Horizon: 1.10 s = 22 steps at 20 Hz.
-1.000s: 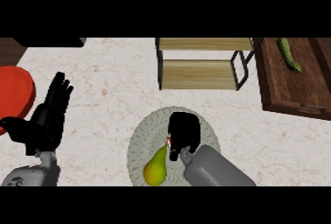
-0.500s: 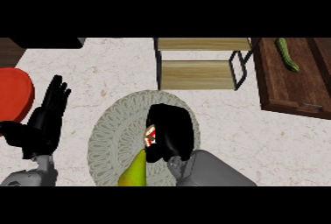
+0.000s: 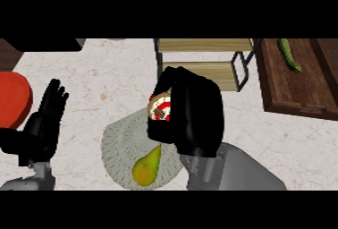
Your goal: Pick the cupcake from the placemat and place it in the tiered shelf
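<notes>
My right hand (image 3: 192, 112) is curled round the cupcake (image 3: 159, 108), whose red and white top shows at the hand's left side; most of it is hidden. The hand hangs over the far edge of the round grey placemat (image 3: 119, 143), just short of the wooden tiered shelf (image 3: 198, 58) at the back. A yellow-green pear (image 3: 146, 166) lies on the placemat near its front. My left hand (image 3: 41, 120) rests open at the left edge, fingers up.
A red plate (image 3: 13, 98) sits at the far left. A dark wooden board (image 3: 297, 89) with a green cucumber (image 3: 289, 54) lies at the right. A dark object (image 3: 46, 44) lies at the back left.
My right hand has risen and moved toward the shelf with the cupcake in it. The view has barely shifted. The left hand has stayed put.
</notes>
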### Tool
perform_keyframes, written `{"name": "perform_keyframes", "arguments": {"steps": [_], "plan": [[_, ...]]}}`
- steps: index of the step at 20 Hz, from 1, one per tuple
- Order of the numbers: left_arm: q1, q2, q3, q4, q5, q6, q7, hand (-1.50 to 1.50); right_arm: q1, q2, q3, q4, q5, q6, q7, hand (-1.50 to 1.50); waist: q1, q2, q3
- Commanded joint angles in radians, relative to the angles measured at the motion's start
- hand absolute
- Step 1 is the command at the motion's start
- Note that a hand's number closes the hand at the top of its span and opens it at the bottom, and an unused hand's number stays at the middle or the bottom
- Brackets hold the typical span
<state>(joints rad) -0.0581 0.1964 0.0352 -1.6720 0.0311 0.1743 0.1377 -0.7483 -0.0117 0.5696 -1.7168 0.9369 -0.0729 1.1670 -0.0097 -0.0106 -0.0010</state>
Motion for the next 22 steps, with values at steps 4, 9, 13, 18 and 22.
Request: {"name": "perform_keyframes", "arguments": {"steps": [4,9,13,18,22], "plan": [[-0.033,0.004,0.021,0.007,0.009,-0.004,0.012,0.00,-0.031,0.000,-0.144,-0.076,0.066,0.149,0.158,1.50,0.001,0.006,0.001],[0.010,0.015,0.015,-0.062,0.029,-0.036,0.062,0.00,-0.046,-0.011,-0.264,0.035,0.080,0.090,0.020,1.50,0.018,0.008,0.001],[0.002,-0.026,0.002,0.002,-0.008,-0.008,-0.007,0.00,-0.050,0.001,-0.329,0.084,0.097,0.060,-0.037,1.50,0.013,0.011,0.001],[-0.024,-0.008,0.010,-0.029,-0.009,-0.021,0.049,0.00,-0.045,0.011,-0.391,0.283,0.126,-0.113,-0.199,1.50,0.019,0.013,0.001],[-0.040,-0.031,0.013,0.045,-0.015,-0.021,-0.010,0.00,-0.034,-0.018,-0.467,0.381,0.099,-0.223,-0.330,1.50,0.016,0.015,0.001]]}}
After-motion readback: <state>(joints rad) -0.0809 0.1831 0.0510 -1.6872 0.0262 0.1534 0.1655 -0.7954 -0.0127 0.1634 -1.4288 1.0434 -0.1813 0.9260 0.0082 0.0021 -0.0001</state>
